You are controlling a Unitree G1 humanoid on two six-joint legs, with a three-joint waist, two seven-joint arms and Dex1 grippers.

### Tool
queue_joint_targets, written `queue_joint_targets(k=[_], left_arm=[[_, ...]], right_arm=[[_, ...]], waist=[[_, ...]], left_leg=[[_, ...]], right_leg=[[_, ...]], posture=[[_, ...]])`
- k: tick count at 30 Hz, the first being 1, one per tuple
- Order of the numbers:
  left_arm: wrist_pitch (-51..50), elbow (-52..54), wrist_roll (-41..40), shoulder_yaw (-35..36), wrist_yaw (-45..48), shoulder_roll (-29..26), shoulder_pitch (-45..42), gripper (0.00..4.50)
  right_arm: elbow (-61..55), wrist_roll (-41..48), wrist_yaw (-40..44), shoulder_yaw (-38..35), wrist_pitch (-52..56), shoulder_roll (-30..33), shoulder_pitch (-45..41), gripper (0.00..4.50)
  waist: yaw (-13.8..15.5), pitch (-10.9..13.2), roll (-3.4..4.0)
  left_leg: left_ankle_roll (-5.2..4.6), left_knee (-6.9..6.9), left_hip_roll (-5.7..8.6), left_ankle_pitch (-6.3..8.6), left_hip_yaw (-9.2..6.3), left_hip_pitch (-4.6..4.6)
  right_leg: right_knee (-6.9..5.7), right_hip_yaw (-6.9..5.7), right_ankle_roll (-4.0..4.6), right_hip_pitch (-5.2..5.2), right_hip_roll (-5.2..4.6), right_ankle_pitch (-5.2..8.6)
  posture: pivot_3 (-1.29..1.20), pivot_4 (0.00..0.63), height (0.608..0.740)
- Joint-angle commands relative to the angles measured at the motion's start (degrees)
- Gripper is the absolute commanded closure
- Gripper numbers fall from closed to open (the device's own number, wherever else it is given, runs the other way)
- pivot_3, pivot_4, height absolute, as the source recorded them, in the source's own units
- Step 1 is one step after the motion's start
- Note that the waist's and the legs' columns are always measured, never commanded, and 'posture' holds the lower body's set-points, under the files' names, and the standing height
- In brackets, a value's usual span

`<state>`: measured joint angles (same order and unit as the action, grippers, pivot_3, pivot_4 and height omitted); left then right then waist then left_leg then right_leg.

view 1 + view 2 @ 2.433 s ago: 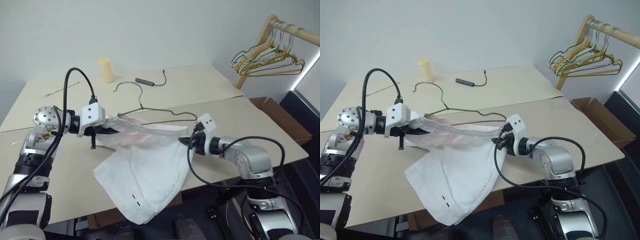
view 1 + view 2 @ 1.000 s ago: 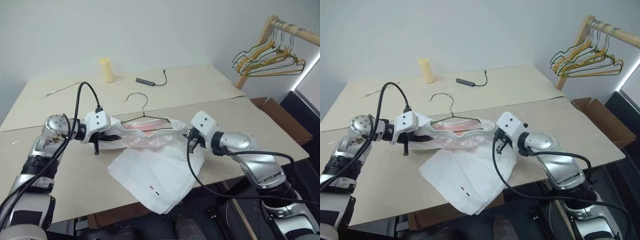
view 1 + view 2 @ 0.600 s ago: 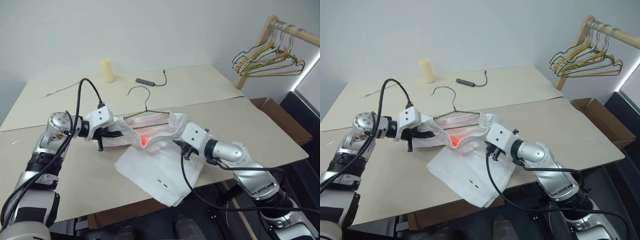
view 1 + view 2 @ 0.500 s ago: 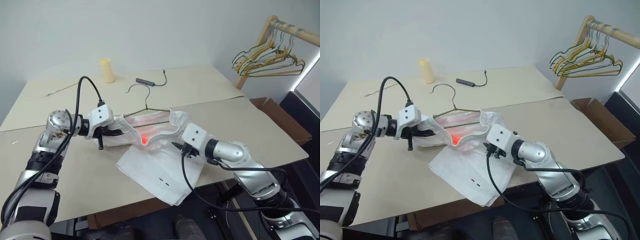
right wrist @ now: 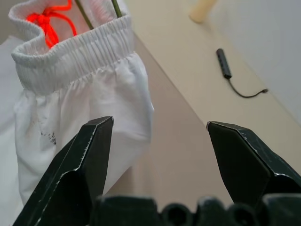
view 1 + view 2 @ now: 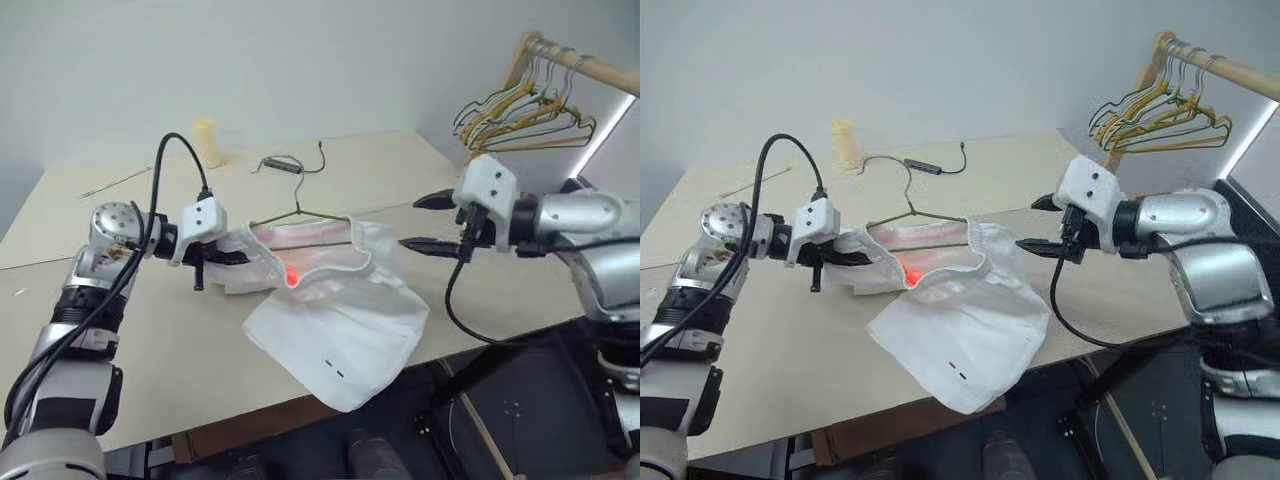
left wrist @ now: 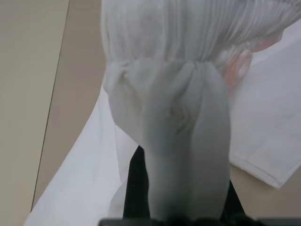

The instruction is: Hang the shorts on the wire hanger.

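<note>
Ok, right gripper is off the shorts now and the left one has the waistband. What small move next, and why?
Probably bring the open right gripper back to the free end of the waistband on the shorts and regrip. The left gripper is shut on the other end, the wire hanger sits inside the waist opening with its hook out, and the legs lie slack on the table.

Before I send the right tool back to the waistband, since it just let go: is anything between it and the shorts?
Nothing visible. The right tool hangs open above bare table, apart from the shorts' near waistband end. The wire hanger sits inside the waistband, beyond that end.
</note>
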<state>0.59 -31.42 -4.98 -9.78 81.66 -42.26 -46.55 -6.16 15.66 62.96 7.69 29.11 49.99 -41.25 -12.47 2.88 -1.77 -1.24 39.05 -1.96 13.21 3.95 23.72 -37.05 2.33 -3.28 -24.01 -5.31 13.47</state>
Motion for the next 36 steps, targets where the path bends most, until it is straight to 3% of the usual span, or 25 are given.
queue_joint_targets(k=[1, 10, 11, 14, 22, 23, 27, 36], left_arm=[[2.08, -1.35, 0.43, 0.03, 0.39, 1.04, -3.76, 4.50], [3.17, -1.70, 0.53, -0.62, 2.34, 2.76, -5.26, 4.50], [3.30, -1.74, 0.61, -0.70, 2.52, 2.77, -5.34, 4.50], [3.53, -1.47, 0.66, -0.95, 3.17, 2.87, -5.42, 4.50], [5.13, -0.93, 0.80, -1.51, 3.52, 4.70, -5.21, 4.50], [5.27, -1.02, 0.66, -1.56, 3.82, 5.05, -5.31, 4.50], [5.39, -2.00, -0.75, -0.61, 4.86, 6.40, -6.40, 3.51], [6.94, -12.10, -3.22, 7.34, -5.62, 7.24, -13.41, 0.49]], right_arm=[[4.43, -2.27, 4.82, 4.64, -1.42, -1.81, -6.06, 0.75], [14.15, -11.30, 8.95, 15.68, -0.88, -7.51, -13.41, 0.75], [15.10, -12.07, 9.14, 16.11, -1.19, -7.88, -13.85, 0.92], [17.04, -13.37, 10.78, 16.86, -1.87, -8.45, -15.11, 1.64], [14.93, -12.54, 14.90, 16.39, 0.63, -8.75, -14.27, 4.42], [14.17, -12.32, 15.31, 16.33, 1.15, -8.48, -13.70, 4.47], [11.43, -10.44, 16.51, 14.81, 4.89, -7.36, -11.68, 4.50], [-0.39, -0.84, 11.64, 2.52, 22.61, -2.17, 0.86, 4.50]], waist=[[-0.42, 0.00, 0.00], [-1.27, 0.00, 0.01], [-1.26, 0.00, 0.01], [-1.20, 0.00, 0.01], [-1.19, 0.00, 0.01], [-1.11, 0.00, 0.01], [-1.05, -0.01, 0.01], [-1.43, -0.01, 0.01]], left_leg=[[0.00, 0.01, 0.00, 0.00, -0.01, 0.04], [0.00, 0.03, 0.01, 0.00, -0.06, 0.07], [0.00, 0.04, 0.01, 0.00, -0.06, 0.08], [0.00, 0.04, 0.02, 0.00, -0.07, 0.09], [0.00, 0.04, 0.02, 0.00, -0.08, 0.08], [0.00, 0.04, 0.02, 0.00, -0.08, 0.08], [0.00, 0.05, 0.03, 0.00, -0.09, 0.10], [-0.01, 0.08, 0.04, 0.00, -0.11, 0.10]], right_leg=[[-0.02, 0.01, 0.00, -0.06, 0.00, 0.00], [-0.10, 0.01, -0.03, -0.10, -0.02, -0.02], [-0.10, 0.01, -0.03, -0.10, -0.03, -0.02], [-0.10, 0.01, -0.03, -0.11, -0.04, -0.02], [-0.12, 0.00, -0.04, -0.10, -0.05, -0.02], [-0.12, 0.00, -0.04, -0.10, -0.06, -0.03], [-0.12, -0.02, -0.04, -0.09, -0.07, -0.03], [-0.11, -0.04, -0.06, -0.08, -0.09, -0.03]], posture=[[-0.21, 0.000, 0.740], [-0.20, 0.000, 0.740], [-0.20, 0.000, 0.740], [-0.20, 0.000, 0.740], [-0.20, 0.000, 0.740], [-0.20, 0.000, 0.740], [-0.23, 0.000, 0.740], [-0.27, 0.000, 0.740]])
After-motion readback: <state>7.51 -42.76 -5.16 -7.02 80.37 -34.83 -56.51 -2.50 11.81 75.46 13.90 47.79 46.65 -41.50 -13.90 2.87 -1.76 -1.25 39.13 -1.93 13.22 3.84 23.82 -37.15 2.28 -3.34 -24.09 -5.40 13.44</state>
